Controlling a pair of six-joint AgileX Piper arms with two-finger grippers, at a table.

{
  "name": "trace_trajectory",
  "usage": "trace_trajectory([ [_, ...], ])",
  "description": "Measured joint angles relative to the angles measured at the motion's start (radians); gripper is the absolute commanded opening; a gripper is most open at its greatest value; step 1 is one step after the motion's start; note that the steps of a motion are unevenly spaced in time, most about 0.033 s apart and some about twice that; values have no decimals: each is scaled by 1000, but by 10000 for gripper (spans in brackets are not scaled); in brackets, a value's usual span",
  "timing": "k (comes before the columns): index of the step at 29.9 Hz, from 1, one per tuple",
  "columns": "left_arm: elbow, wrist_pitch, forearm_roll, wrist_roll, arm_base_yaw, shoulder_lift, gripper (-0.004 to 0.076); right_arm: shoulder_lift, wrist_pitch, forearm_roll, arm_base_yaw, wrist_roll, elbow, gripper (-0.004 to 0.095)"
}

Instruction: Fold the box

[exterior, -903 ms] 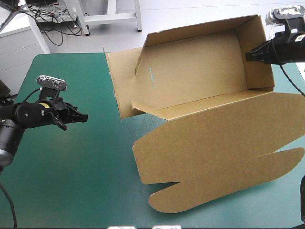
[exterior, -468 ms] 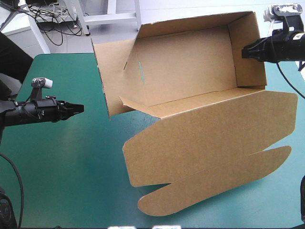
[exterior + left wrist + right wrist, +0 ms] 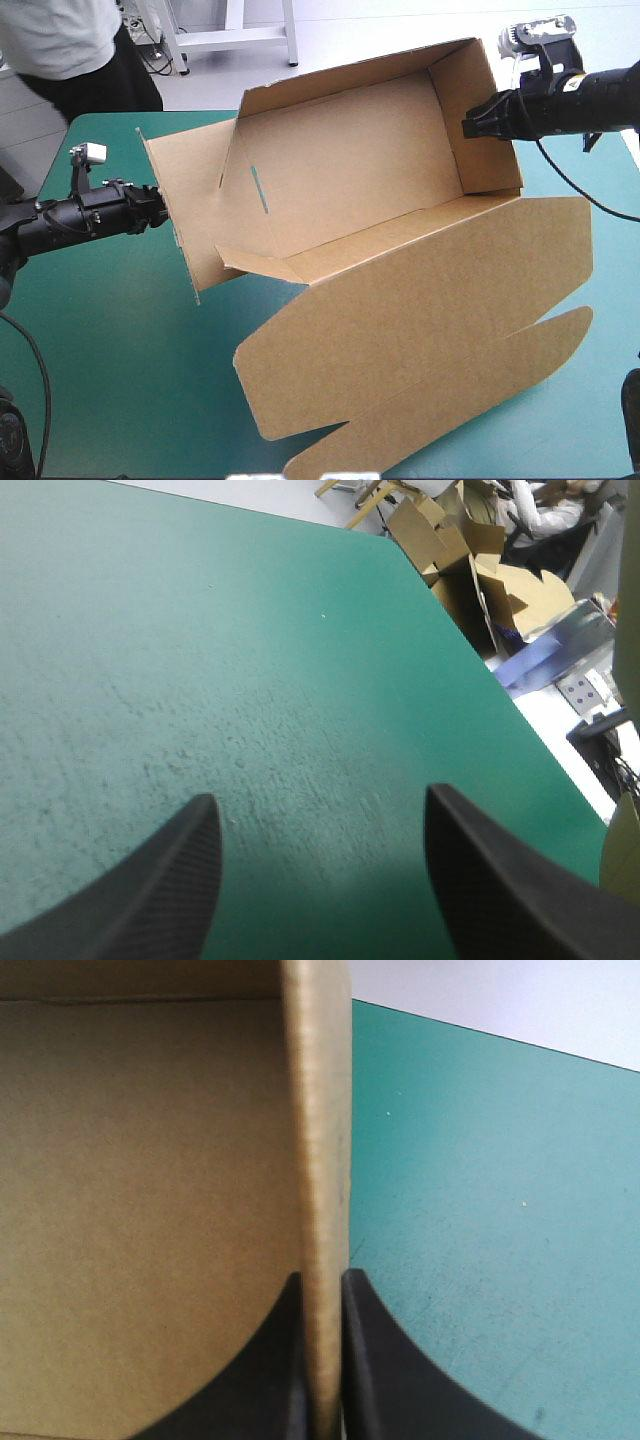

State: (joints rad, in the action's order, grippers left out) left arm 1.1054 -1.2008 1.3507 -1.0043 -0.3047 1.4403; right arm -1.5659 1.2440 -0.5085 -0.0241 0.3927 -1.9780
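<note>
Box held by its right end wall: the right hand reaches in from the far right, its two black fingers pressed almost together with the upright edge of that brown wall pinched between them. One finger lies inside the tray and the other outside. This grip appears to steady the tray and keep the wall standing while the other end is worked.

Outward from that grip, the box is an open tray held up above the teal-green worktop, angled so that its left end sits nearer than its right. The back wall stands upright. The lid hangs sloping toward the near side, and its rounded tuck flap reaches the near edge.

At the left end, the left end wall leans outward and is not yet raised and tucked. A small loose flap lies at the near left corner.

The left hand comes in from the left with its fingers spread and nothing between them. Its tips are just beside the outer face of the leaning wall, though contact cannot be confirmed. It looks placed to push that wall upright.
</note>
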Motion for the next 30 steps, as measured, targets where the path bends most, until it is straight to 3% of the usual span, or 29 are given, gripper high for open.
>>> trace_trajectory([
  [18,0,4,169,-1,207,0,574,-8,-22,157,-25,-120,0,-12],
  [30,0,11,273,-42,241,-1,575,-10,-155,424,-209,-280,0,-12],
])
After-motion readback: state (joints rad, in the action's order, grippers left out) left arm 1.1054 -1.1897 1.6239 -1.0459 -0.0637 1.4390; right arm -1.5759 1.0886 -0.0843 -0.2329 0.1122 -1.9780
